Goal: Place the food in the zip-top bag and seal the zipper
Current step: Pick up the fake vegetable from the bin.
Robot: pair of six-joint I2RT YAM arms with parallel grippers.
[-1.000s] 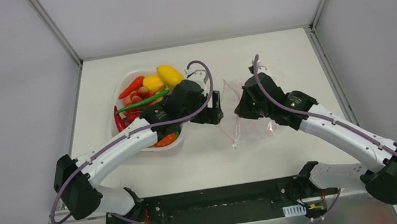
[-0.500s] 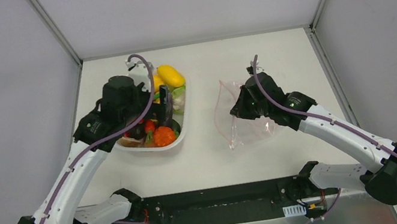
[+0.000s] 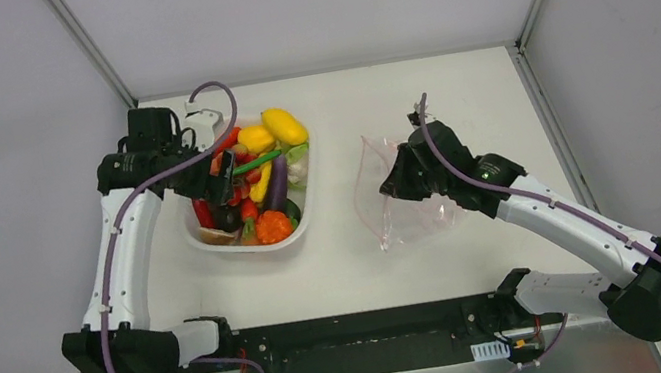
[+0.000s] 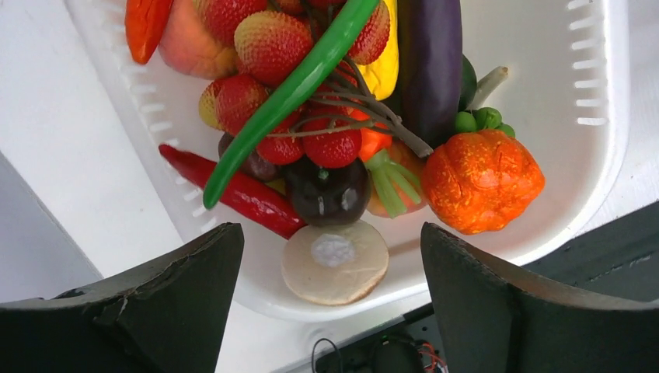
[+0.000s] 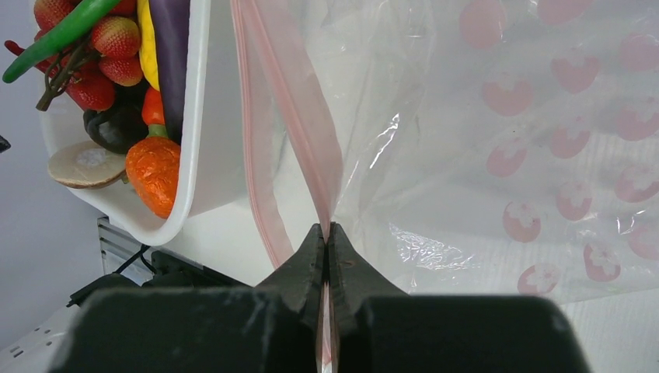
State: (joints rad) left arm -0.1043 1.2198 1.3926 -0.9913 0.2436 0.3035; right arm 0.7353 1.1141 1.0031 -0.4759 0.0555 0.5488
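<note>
Toy food fills a white tub (image 3: 311,212): a yellow lemon (image 3: 284,125), a purple eggplant (image 3: 276,183), an orange pumpkin (image 3: 273,225), strawberries (image 4: 272,43), a green bean (image 4: 295,85), a red chili (image 4: 247,194), a tan round slice (image 4: 335,263). My left gripper (image 3: 221,176) hangs open and empty above the tub's left side; in the left wrist view (image 4: 330,299) its jaws stand wide apart. The clear zip-top bag (image 3: 415,203) lies right of the tub. My right gripper (image 3: 394,186) is shut on the pink zipper (image 5: 311,148), holding the mouth edge up (image 5: 327,233).
The tub shows in the right wrist view (image 5: 206,116) just left of the bag. The bag carries pink printed shapes (image 5: 524,221). The table's near edge with a black base rail (image 3: 370,327) lies in front. Grey walls enclose the table on three sides.
My left arm swung from beside the bag back to the left, over the tub, and now sits above its left side. The right gripper kept its hold on the zipper, almost still.
</note>
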